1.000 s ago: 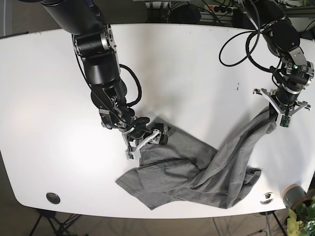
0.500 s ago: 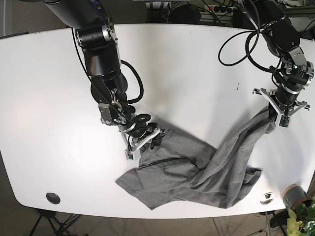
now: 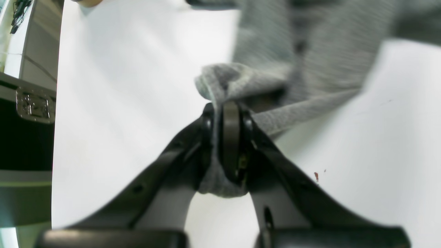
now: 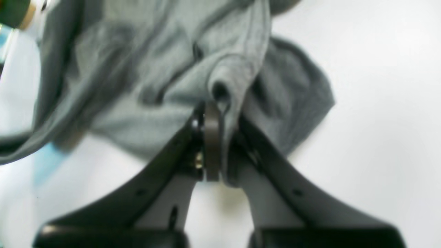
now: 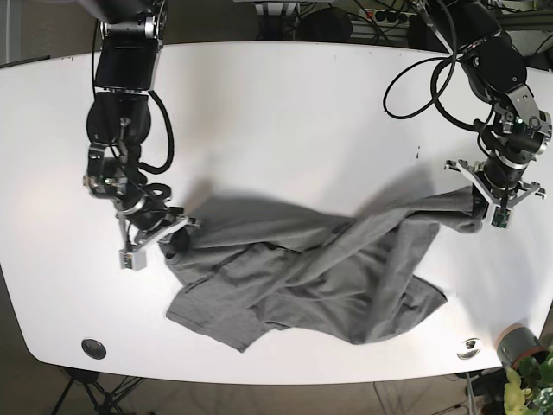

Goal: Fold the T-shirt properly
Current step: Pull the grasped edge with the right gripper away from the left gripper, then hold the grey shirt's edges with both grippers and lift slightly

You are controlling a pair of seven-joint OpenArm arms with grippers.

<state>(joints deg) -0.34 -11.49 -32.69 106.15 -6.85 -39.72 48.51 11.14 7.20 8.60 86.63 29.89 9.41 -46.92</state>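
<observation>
A grey T-shirt (image 5: 320, 268) lies crumpled and stretched across the white table (image 5: 285, 121). My right gripper (image 5: 164, 240), on the left of the base view, is shut on a bunched edge of the shirt (image 4: 220, 89). My left gripper (image 5: 488, 207), on the right of the base view, is shut on another bunched edge (image 3: 224, 82). The cloth is pulled taut between the two grippers, and the rest sags toward the front edge.
A black round insert (image 5: 92, 348) sits in the table at the front left and a silver one (image 5: 469, 347) at the front right. A grey pot with a plant (image 5: 523, 359) stands beyond the front right corner. Cables (image 5: 423, 78) hang over the back right.
My right gripper has moved far to the left with the shirt edge, stretching the cloth out wide. My left gripper has stayed almost in place, still holding its edge.
</observation>
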